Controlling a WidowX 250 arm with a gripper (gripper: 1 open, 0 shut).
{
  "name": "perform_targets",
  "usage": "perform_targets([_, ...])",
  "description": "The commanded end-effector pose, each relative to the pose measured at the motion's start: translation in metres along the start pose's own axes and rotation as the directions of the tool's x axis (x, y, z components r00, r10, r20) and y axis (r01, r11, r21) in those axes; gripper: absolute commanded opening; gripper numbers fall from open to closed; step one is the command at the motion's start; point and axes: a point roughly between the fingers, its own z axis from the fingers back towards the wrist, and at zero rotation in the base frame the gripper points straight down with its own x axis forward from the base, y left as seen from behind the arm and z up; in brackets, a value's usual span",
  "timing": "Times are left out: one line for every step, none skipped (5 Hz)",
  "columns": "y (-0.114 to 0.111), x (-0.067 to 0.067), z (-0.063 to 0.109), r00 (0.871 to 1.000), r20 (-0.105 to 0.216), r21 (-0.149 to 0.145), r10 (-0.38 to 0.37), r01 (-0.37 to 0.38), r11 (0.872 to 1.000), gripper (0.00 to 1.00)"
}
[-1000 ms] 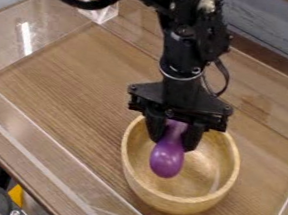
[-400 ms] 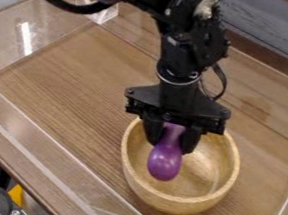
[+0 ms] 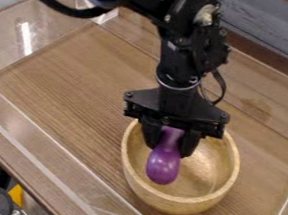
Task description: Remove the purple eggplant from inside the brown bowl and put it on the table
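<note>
The purple eggplant [image 3: 163,163] hangs bulb-down over the inside of the brown bowl [image 3: 216,190], its lower end level with the bowl's interior. My gripper [image 3: 171,138] is shut on the eggplant's upper end, its black fingers straddling the narrow part. The stem tip is hidden between the fingers. The wooden bowl sits near the front right of the table [image 3: 82,91], and the black arm rises straight up above it.
Clear acrylic walls [image 3: 22,138] border the tabletop on the left, front and back. Open wood-grain surface lies left of and behind the bowl. A yellow-and-black object [image 3: 10,202] shows at the bottom left, outside the wall.
The arm has shifted slightly left and the eggplant has gone down a little within the bowl. The grip stays shut.
</note>
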Motion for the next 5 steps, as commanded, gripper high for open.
perform_targets([-0.0043, 0.0032, 0.0108, 0.999, 0.047, -0.024, -0.004, 0.005, 1.0, 0.0])
perform_targets([-0.0046, 0.0015, 0.0104, 0.999, 0.049, -0.021, -0.003, 0.004, 1.0, 0.0])
perform_targets([-0.0051, 0.0003, 0.0101, 0.999, 0.051, -0.018, 0.0, 0.001, 1.0, 0.0])
perform_targets([-0.0037, 0.0016, 0.0135, 0.999, 0.052, -0.02, 0.003, -0.002, 1.0, 0.0])
perform_targets([-0.0016, 0.0031, 0.0167, 0.999, 0.054, -0.021, 0.006, -0.004, 1.0, 0.0])
